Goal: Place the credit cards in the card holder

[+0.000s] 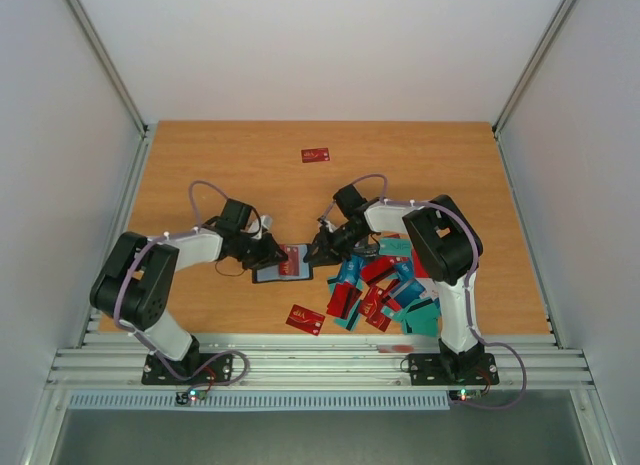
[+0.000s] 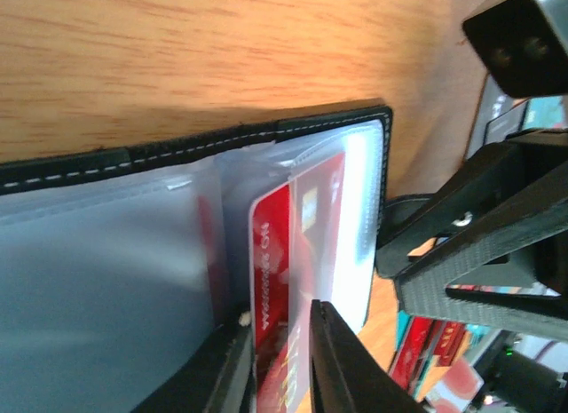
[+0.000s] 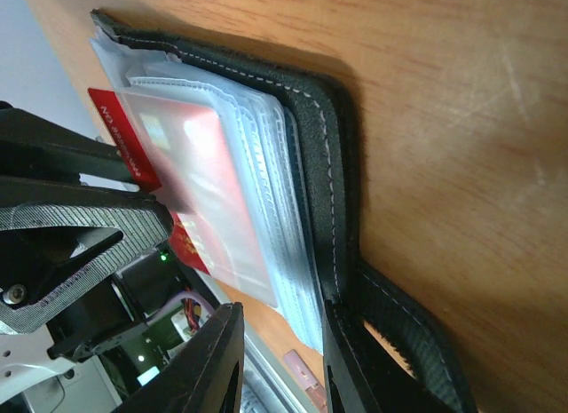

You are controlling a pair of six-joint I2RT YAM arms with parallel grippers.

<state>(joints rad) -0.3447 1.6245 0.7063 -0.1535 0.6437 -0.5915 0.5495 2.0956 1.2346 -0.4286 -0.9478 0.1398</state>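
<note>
The black card holder point(image 1: 281, 267) lies open on the table, its clear sleeves up. It fills the left wrist view point(image 2: 222, 145) and the right wrist view point(image 3: 311, 120). My left gripper point(image 1: 266, 252) is slightly open around a red credit card point(image 2: 273, 271), which sits partly inside a clear sleeve; the card also shows in the right wrist view point(image 3: 191, 178). My right gripper point(image 1: 318, 249) stands at the holder's right edge, jaws apart, astride the corner of the sleeves point(image 3: 297, 280). One of its fingers point(image 3: 355, 360) rests against the black cover. More red and teal cards point(image 1: 385, 290) lie piled to the right.
A single red card point(image 1: 305, 319) lies near the front edge, below the holder. Another red card point(image 1: 316, 155) lies far back at the middle. The metal rail point(image 1: 320, 355) runs along the near edge. White walls enclose the table on three sides.
</note>
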